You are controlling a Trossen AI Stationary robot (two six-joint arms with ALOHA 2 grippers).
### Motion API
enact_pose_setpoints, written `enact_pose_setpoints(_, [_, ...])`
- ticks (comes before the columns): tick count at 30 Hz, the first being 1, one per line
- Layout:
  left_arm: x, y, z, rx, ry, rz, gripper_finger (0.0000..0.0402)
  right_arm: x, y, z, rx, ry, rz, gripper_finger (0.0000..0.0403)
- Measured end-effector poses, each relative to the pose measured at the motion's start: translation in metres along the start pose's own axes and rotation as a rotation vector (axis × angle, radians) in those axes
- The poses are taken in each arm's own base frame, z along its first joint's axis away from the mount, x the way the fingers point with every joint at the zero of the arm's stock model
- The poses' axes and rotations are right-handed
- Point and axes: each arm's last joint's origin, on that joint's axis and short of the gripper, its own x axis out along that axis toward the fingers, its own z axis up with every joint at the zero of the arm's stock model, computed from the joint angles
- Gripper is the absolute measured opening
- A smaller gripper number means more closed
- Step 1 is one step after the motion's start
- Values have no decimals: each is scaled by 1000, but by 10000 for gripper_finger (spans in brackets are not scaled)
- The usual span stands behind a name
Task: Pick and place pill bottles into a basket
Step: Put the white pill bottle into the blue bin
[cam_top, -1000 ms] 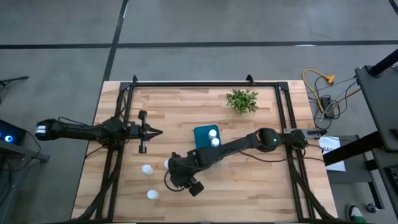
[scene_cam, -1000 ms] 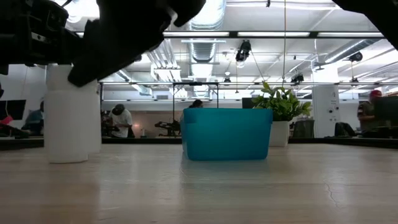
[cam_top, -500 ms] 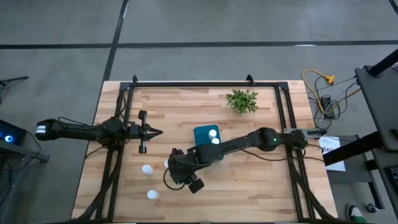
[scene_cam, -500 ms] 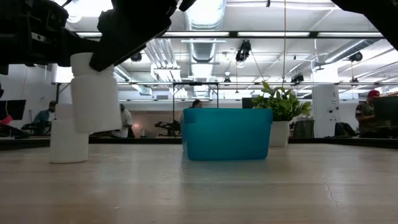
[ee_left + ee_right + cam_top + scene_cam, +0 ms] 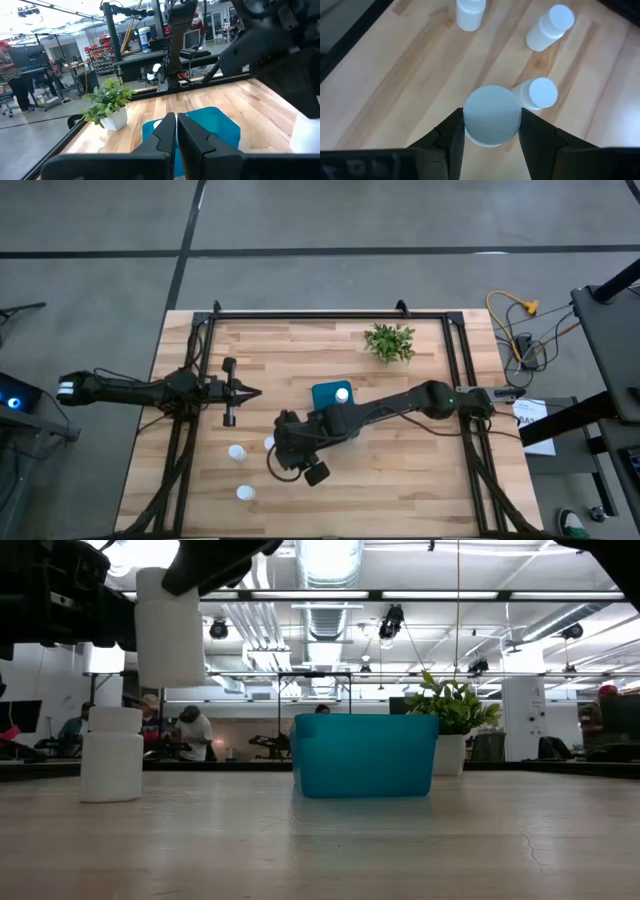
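Observation:
My right gripper [image 5: 290,444] is shut on a white pill bottle [image 5: 491,115] and holds it above the table, left of the teal basket [image 5: 328,396]; the low view shows the bottle [image 5: 168,628] in the air. Three more bottles stand on the table [image 5: 470,12] [image 5: 550,27] [image 5: 535,94], each on its base. One bottle cap [image 5: 342,394] shows inside the basket; my right arm hides part of the basket. My left gripper [image 5: 247,391] is shut and empty at the table's left, its fingers [image 5: 176,127] pointing at the basket [image 5: 210,125]. My right gripper pinches the bottle's round sides [image 5: 466,125] between its two fingers [image 5: 451,136], near its top. The fingers come from above and point down. The bottle hangs upright, its base [image 5: 168,678] lifted clear of the table.
A small green plant in a white pot [image 5: 390,341] stands at the far right of the basket. Dark frame rails run along the table's left, right and far edges. Bare wood lies near the front right. People show in the room behind the table [image 5: 190,730].
My right gripper has risen with the bottle. The bottle stood on the table a second ago and now hangs well above it, still upright. The bottle behind it stays on the table.

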Motion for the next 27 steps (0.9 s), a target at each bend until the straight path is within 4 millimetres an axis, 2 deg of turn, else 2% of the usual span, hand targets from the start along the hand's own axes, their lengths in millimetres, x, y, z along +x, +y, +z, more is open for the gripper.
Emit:
enact_pose_setpoints(9, [0, 0, 0, 0, 0, 0, 0, -6, 1, -4, 7, 14, 5, 143])
enact_pose_setpoints(18, [0, 0, 0, 0, 1, 0, 0, -41, -1, -14, 45, -46, -27, 143])
enact_pose_setpoints(21, [0, 0, 0, 0, 0, 0, 0, -54, 2, -25, 63, -82, -57, 143])
enact_pose_setpoints(27, [0, 0, 0, 0, 2, 6, 0, -76, 11, -64, 139, -118, -135, 143])
